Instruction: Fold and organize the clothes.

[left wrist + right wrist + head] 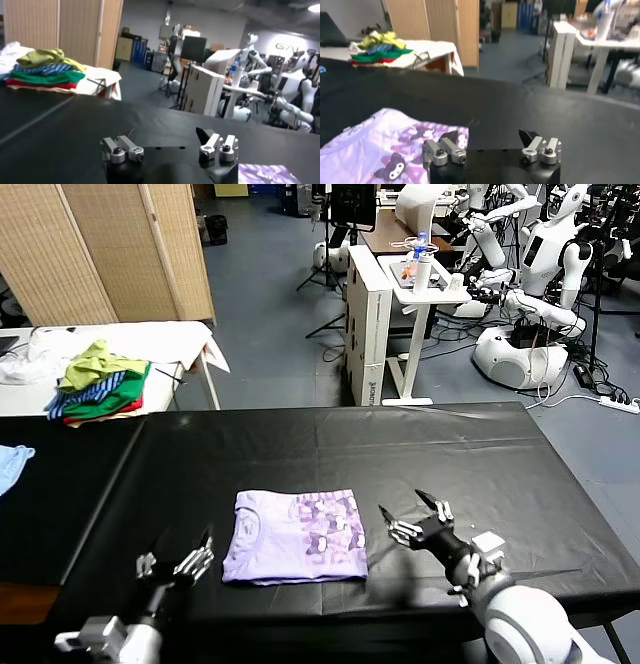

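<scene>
While lavender T-shirt [297, 536] lies folded flat on black table [450, 454], right gripper [412, 511] stands wide, empty, just beside shirt; left gripper [178, 554] wide, empty, near opposite edge. Fold step judged complete; next move: clear both arms.

A black sheet covers the counter [420, 454]. At its far left edge lies a small light blue cloth [12, 464]. Beyond it stands a white-draped side table [175, 344] carrying a heap of green, yellow, striped and red garments [100, 384]. Behind that table rises a woven folding screen [120, 249]. Across the grey floor stands a white desk [390, 314] with a bottle [421, 254] on top, and a dark monitor [352, 204] farther back. White humanoid machines [535, 294] crowd the far right corner, with cables and a power strip [612, 402] on the floor near them.
</scene>
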Controlling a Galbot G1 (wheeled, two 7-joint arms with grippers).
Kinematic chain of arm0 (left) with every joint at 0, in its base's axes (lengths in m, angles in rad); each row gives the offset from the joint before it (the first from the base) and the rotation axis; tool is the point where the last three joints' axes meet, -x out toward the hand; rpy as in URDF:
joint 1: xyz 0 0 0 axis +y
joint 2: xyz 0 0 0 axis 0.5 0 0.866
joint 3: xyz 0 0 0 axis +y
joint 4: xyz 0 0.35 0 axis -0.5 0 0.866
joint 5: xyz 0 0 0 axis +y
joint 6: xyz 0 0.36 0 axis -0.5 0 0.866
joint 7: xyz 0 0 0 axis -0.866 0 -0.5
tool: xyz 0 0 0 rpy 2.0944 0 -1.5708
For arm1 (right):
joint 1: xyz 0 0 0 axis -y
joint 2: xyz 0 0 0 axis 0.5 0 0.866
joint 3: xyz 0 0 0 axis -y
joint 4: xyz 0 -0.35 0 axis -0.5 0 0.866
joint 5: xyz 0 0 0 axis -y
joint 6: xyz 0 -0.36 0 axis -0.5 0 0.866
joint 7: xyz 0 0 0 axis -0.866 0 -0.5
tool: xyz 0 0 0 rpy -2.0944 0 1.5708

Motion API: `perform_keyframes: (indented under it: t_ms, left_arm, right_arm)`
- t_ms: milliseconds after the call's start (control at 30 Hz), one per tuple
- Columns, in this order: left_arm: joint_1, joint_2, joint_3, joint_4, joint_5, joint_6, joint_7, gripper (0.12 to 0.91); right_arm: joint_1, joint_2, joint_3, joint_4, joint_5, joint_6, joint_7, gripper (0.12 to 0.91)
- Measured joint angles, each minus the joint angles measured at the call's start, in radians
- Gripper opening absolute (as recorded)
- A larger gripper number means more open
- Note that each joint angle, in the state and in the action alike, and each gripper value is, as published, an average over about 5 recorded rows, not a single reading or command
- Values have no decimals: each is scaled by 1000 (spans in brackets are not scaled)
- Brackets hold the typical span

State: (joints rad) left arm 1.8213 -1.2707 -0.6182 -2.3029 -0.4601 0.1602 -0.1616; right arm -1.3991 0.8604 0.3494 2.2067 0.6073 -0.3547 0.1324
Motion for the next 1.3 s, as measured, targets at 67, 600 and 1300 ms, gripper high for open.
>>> perform_keyframes:
  t_ms: [67, 600, 1300]
  left_arm:
    - [34, 12, -13, -14, -2, 0, -6, 907]
    - [164, 10, -23, -53, 43, -2, -16, 907]
    - [218, -13, -25, -86, 64, 12, -10, 907]
  right_arm:
    - [-56, 6, 26, 16, -13, 51, 7, 907]
    - [-440, 80, 159, 102, -178, 285, 33, 907]
    - [-602, 118, 201, 138, -202, 313, 32, 907]
